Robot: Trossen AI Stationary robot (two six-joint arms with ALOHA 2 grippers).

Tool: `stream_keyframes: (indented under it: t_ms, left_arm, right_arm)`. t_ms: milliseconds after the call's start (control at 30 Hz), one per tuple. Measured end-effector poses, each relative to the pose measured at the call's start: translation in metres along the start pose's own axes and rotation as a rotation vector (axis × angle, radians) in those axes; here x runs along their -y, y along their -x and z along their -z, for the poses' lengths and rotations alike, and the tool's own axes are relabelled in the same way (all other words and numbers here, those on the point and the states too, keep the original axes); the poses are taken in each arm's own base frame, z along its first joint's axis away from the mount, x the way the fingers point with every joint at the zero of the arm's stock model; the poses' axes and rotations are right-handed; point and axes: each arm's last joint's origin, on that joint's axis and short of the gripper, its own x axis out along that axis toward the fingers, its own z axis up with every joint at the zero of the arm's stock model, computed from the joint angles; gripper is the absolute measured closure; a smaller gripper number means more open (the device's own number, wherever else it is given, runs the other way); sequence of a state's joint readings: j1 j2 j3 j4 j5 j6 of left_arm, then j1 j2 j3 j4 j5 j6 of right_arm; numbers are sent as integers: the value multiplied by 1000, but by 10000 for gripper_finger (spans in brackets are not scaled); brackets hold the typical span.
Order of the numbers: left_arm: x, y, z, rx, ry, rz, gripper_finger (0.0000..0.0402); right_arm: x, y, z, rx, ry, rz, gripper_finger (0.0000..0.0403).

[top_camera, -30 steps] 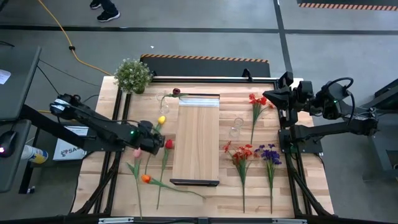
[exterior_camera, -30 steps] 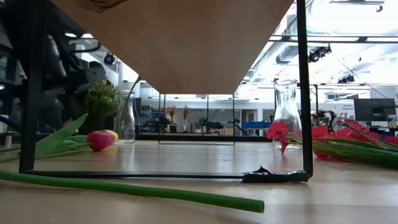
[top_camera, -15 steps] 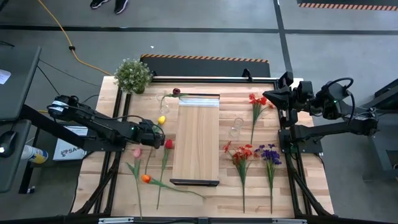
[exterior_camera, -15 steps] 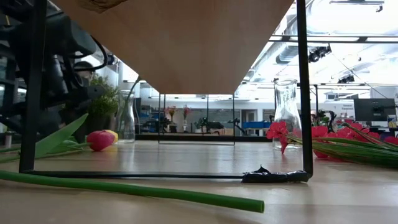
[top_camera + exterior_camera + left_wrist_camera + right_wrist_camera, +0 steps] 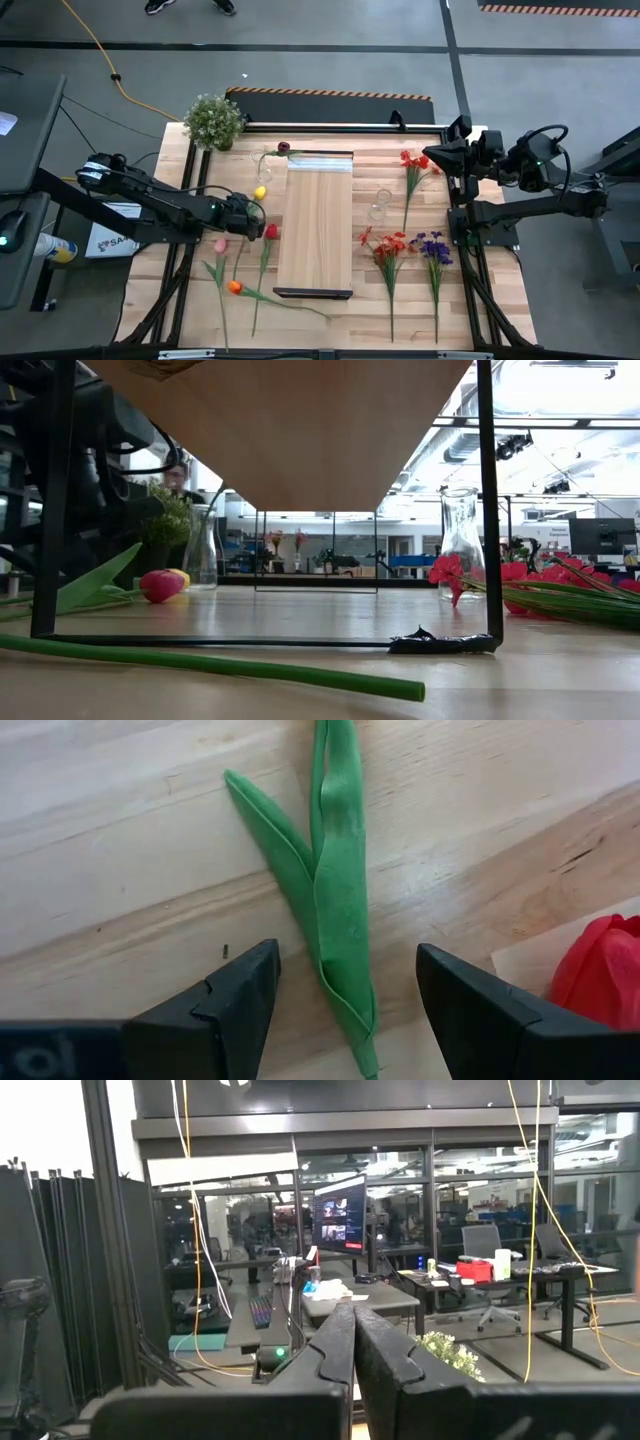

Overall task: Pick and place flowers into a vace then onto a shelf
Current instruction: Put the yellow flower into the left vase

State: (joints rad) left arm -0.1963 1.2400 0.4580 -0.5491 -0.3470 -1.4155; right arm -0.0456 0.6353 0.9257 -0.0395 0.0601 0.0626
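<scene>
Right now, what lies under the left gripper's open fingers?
Under the left gripper, whose fingers are open, a green tulip leaf and stem lie flat on the wooden tabletop. A red tulip head shows beside one finger. The stem's lower stretch runs out of the picture.

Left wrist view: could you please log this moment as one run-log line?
left pincer: open, straddling green tulip leaf | red tulip: beside it | right pincer: shut, parked

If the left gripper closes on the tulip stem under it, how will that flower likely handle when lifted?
The left gripper is open, straddling a thin stem with green leaves. That slim stem probably bends, so the yellow bloom may droop. It looks light, likely needing little grip. The narrow stem could twist or slip between the fingers.
</scene>
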Motion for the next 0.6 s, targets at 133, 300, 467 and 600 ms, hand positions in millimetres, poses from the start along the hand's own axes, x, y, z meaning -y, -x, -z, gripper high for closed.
stream_keyframes:
  t_ms: [133, 300, 467, 600]
  left_arm:
    - [0, 0, 0, 0, 2, 0, 131]
    - [0, 0, 0, -1, 3, 0, 131]
    - [0, 0, 0, -1, 28, -2, 133]
    - [-1, 0, 0, -2, 27, -9, 162]
  right_arm:
    - [0, 0, 0, 0, 0, 0, 402]
    - [0, 0, 0, 0, -8, 0, 402]
    - [0, 0, 0, 0, -55, 0, 402]
    - [0, 0, 0, 1, -69, 10, 402]
